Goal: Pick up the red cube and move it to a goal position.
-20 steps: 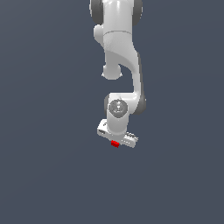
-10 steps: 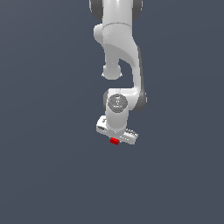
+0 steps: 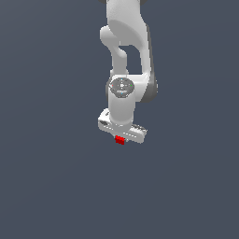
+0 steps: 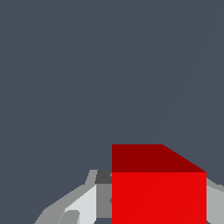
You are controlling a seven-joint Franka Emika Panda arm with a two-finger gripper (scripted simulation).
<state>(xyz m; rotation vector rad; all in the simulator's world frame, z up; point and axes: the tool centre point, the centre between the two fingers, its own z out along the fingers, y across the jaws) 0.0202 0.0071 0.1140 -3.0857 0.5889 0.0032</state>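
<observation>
Between tool [image 3: 120,138] fingers: unmarked red cube [image 4: 158,192]

Arm [image 3: 125,56] vertical, wrist down, jaws clamped (on red cube [image 3: 120,139]).

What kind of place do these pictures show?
Probably a simulated test scene, not a real room: a featureless grey-blue backdrop, a white robot arm, and its hand shut on a flat-shaded red cube.

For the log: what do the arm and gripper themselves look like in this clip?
The arm is glossy white with rounded, bulbous links and dark grey seams; a round grey cap marks the wrist joint. The gripper is a wide, flat white bar. Its fingers show light and mid grey. No cables visible.
</observation>
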